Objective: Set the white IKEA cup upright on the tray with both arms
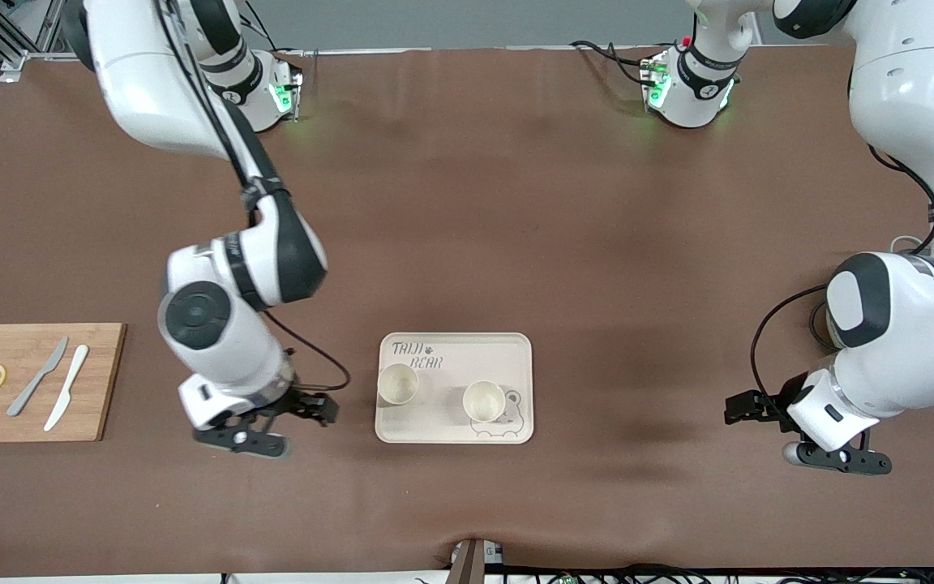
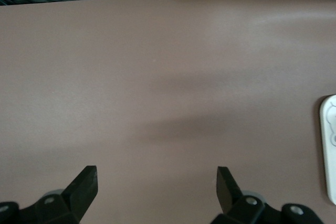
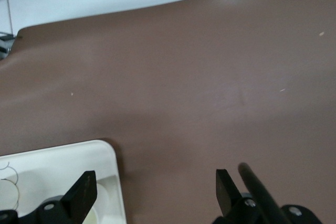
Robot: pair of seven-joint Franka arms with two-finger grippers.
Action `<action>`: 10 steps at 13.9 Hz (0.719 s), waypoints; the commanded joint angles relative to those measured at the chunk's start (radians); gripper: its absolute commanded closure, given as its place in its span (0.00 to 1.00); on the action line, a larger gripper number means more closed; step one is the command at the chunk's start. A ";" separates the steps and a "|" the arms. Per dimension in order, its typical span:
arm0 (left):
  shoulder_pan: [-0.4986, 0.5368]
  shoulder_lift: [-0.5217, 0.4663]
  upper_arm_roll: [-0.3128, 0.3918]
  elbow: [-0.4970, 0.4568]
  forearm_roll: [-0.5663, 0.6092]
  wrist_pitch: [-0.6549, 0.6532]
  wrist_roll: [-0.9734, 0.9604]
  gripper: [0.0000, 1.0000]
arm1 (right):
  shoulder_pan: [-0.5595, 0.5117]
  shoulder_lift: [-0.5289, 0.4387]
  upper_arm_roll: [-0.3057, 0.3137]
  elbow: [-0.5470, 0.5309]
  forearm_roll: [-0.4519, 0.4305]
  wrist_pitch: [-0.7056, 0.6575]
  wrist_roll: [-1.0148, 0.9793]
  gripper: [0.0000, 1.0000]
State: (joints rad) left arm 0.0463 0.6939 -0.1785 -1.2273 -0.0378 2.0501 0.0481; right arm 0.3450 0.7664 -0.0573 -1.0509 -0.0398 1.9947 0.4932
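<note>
The fingers [image 3: 85, 190] of the right gripper [image 3: 152, 187] stand wide apart and hold nothing; this gripper hovers over the bare desk [image 1: 467, 227] just beside the tray [image 1: 516, 347], at the side toward the right arm's end, and in the right wrist view a corner of the tray lies under one finger. The fingers [image 2: 86, 181] of the left gripper [image 2: 156, 181] are also spread wide and empty, over the brown desk well apart from the tray, toward the left arm's end. The cream tray carries two white cups, both upright with the mouth up: one cup [image 1: 398, 384] under the grey lettering and the other cup [image 1: 484, 401] beside the bear drawing. So I judge the task to be practically finished, because the cups stand on the tray and no gripper holds anything; what remains seems only that the arms move away. A wooden cutting board [image 1: 98, 381] with two knives and lemon slices lies at the right arm's end, untouched
</note>
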 commanded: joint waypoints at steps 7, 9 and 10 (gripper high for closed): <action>0.009 -0.526 -0.032 -0.507 -0.070 -0.020 -0.074 0.00 | -0.225 -0.150 0.017 -0.034 0.109 -0.160 -0.301 0.00; 0.010 -0.597 -0.026 -0.494 -0.070 -0.137 -0.076 0.00 | -0.271 -0.203 0.019 -0.081 0.109 -0.180 -0.361 0.00; 0.010 -0.617 -0.021 -0.470 -0.070 -0.186 -0.079 0.00 | -0.293 -0.238 0.020 -0.119 0.110 -0.178 -0.386 0.00</action>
State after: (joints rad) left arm 0.0452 0.1676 -0.2048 -1.6613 -0.0849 1.9290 -0.0257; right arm 0.0909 0.6207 -0.0583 -1.0641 0.0586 1.8170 0.1533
